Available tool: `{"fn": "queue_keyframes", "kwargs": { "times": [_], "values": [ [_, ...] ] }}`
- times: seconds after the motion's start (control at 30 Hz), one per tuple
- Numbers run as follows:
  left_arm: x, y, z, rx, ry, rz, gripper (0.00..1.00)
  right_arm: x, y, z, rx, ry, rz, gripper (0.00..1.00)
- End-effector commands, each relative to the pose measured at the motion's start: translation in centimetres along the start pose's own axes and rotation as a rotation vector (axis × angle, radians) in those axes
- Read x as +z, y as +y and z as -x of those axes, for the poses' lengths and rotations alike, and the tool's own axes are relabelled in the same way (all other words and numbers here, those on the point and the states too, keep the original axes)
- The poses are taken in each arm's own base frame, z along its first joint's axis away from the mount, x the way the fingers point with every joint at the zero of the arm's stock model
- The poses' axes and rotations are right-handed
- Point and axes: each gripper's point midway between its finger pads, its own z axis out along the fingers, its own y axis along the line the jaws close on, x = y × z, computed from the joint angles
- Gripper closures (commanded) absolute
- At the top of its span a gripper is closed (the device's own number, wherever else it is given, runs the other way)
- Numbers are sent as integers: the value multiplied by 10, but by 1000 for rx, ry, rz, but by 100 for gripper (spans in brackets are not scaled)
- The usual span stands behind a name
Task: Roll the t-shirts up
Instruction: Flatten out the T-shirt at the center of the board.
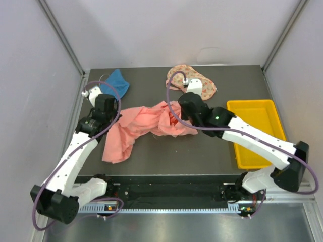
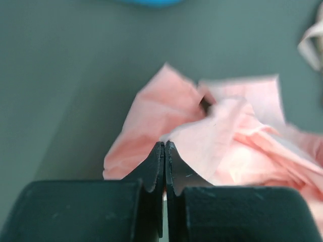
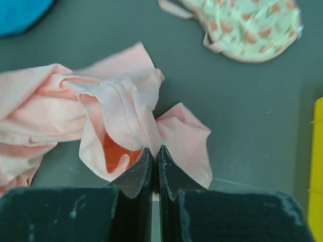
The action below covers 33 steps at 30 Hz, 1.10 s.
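Salmon-pink cloth t-shirt [image 1: 146, 121] is held up crumpled over the middle of the dark grey table [image 1: 176, 151]. The left gripper [image 2: 164, 146] is pinched tight on its left folds, and the right gripper [image 3: 155, 150] is clamped on a bunched fold at its right end. A blue cloth t-shirt [image 1: 116, 80] and a floral-print t-shirt [image 1: 199, 83] lie near the far edge.

**No readable text**

No letters, numbers or brand marks can be read on the pink tee [image 1: 146, 120], the blue tee [image 1: 116, 81], the floral tee [image 3: 247, 25] or the yellow bin [image 1: 255, 126]. The floral tee carries only a print of peach shapes on a pale ground, with no words in it
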Motion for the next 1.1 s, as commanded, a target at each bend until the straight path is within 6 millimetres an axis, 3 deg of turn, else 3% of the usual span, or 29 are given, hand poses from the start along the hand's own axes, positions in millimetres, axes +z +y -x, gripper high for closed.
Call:
{"fn": "queue_keyframes", "kwargs": {
  "times": [0.0,0.07,0.1,0.13,0.17,0.2,0.27,0.3,0.37,0.43,0.53,0.57,0.6,0.63,0.67,0.7,0.73,0.77,0.8,0.83,0.87,0.9,0.93,0.97,1.07],
  "values": [
    [-44,-3,72,15,-202,-2,100,-54,-24,73,12,-145,-4,100],
    [-66,-9,105,8,-285,-8,100,-72,-31,89,3,-165,-1,100],
    [-75,-10,115,4,-311,-15,100,-88,-32,111,31,-206,23,100],
    [-84,-12,126,-5,-342,-27,100,-97,-34,119,22,-216,36,100],
    [-101,-16,144,-14,-390,-53,100,-107,-37,128,28,-234,51,100],
    [-110,-18,153,-18,-416,-66,100,-124,-38,147,55,-275,78,100],
    [-136,-22,179,-26,-489,-98,100,-141,-42,159,53,-292,104,100],
    [-144,-24,186,-25,-510,-107,100,-159,-45,177,85,-335,129,100],
    [-168,-27,211,-38,-582,-127,100,-175,-45,186,104,-358,177,100],
    [-179,-33,225,-41,-617,-147,100,-187,-43,194,129,-381,225,100],
    [-176,-55,244,-20,-631,-174,100,-179,-43,191,129,-371,198,100],
    [-166,-68,251,-1,-627,-175,100,-174,-44,190,130,-365,182,100],
    [-158,-81,251,26,-607,-204,100,-157,-56,186,140,-343,127,100],
    [-148,-91,251,46,-585,-212,100,-145,-46,179,177,-289,192,100],
    [-123,-112,251,80,-540,-224,100,-129,-51,174,208,-250,198,100],
    [-106,-123,243,115,-487,-232,100,-96,-72,166,255,-209,158,100],
    [-90,-139,235,144,-436,-271,100,-74,-61,152,292,-124,235,100],
    [-50,-155,219,177,-362,-260,100,-55,-65,142,316,-80,237,100],
    [-29,-163,208,197,-319,-265,100,-28,-71,119,339,-6,220,100],
    [-7,-176,191,222,-254,-299,100,4,-80,110,402,45,235,100],
    [37,-182,165,251,-168,-272,100,22,-83,101,430,77,242,100],
    [57,-189,150,267,-119,-282,100,46,-90,78,458,138,224,98],
    [75,-192,137,277,-78,-280,100,63,-103,79,493,129,212,90],
    [101,-196,118,284,-19,-271,96,88,-111,58,508,189,178,72],
    [105,-195,106,261,36,-265,52,106,-125,47,511,240,136,45]
  ]
}}
